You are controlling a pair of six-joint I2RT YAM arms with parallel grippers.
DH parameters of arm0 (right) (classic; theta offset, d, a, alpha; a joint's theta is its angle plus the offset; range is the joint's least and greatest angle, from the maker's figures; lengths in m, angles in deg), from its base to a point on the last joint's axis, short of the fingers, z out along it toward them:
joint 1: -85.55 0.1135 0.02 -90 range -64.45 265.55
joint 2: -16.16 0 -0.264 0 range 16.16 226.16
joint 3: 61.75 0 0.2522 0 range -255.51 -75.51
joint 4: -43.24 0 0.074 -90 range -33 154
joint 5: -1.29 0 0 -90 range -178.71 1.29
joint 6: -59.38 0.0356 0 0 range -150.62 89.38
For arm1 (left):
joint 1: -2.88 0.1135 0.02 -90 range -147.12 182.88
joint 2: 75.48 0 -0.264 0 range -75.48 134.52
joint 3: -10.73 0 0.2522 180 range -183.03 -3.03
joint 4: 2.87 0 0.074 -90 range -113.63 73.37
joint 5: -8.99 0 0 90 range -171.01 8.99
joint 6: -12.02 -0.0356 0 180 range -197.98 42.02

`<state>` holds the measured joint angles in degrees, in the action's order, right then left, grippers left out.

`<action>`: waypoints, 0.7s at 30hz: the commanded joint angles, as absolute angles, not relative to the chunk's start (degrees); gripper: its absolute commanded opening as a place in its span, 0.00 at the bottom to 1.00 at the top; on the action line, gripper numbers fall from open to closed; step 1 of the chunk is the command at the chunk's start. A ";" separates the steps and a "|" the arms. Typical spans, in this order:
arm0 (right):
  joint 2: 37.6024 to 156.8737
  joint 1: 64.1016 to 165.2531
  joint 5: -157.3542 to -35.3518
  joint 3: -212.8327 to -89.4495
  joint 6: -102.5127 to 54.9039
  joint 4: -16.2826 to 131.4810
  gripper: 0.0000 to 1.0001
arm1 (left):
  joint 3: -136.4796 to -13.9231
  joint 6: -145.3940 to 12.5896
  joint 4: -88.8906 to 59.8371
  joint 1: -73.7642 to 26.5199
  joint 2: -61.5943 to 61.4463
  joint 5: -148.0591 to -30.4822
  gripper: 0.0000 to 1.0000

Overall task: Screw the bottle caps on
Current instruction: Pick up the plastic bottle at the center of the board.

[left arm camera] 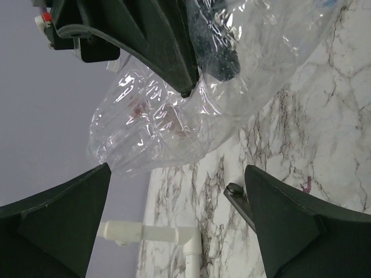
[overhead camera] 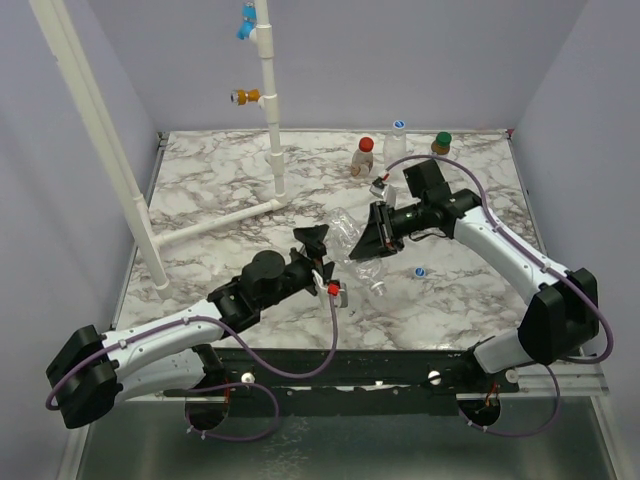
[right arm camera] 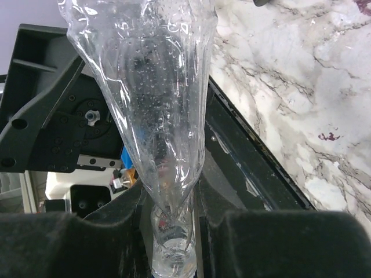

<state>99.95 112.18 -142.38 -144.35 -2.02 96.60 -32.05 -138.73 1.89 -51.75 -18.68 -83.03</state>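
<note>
My right gripper [overhead camera: 373, 235] is shut on the middle of a crumpled clear bottle [overhead camera: 346, 232], held well above the table's middle. In the right wrist view the bottle [right arm camera: 156, 104] widens away from my right gripper [right arm camera: 171, 231]. My left gripper [overhead camera: 318, 243] stands open right beside the bottle's wide end. In the left wrist view the left gripper [left arm camera: 177, 174] has nothing between its fingers, and the bottle [left arm camera: 168, 121] hangs just beyond them. A white-and-blue bottle cap [overhead camera: 420, 271] lies loose on the table. The held bottle has no cap on.
Three capped bottles stand at the back: red-capped [overhead camera: 362, 156], blue-capped [overhead camera: 397, 142], green-capped [overhead camera: 441, 146]. A white pipe frame [overhead camera: 272, 120] with orange and blue fittings rises at the back left, and the pipe [left arm camera: 156, 234] runs along the table.
</note>
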 commanded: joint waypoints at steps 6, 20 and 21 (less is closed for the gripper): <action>101.41 114.47 -149.49 -149.30 1.50 98.57 0.16 | -37.84 -144.15 1.81 -52.85 -15.85 -85.64 0.99; 102.90 115.17 -148.67 -151.61 -0.43 102.30 0.16 | -38.63 -145.50 3.78 -53.34 -12.75 -82.69 0.53; 102.83 115.13 -148.72 -151.71 -0.36 102.14 0.17 | -38.39 -145.21 3.76 -53.49 -13.02 -82.78 0.43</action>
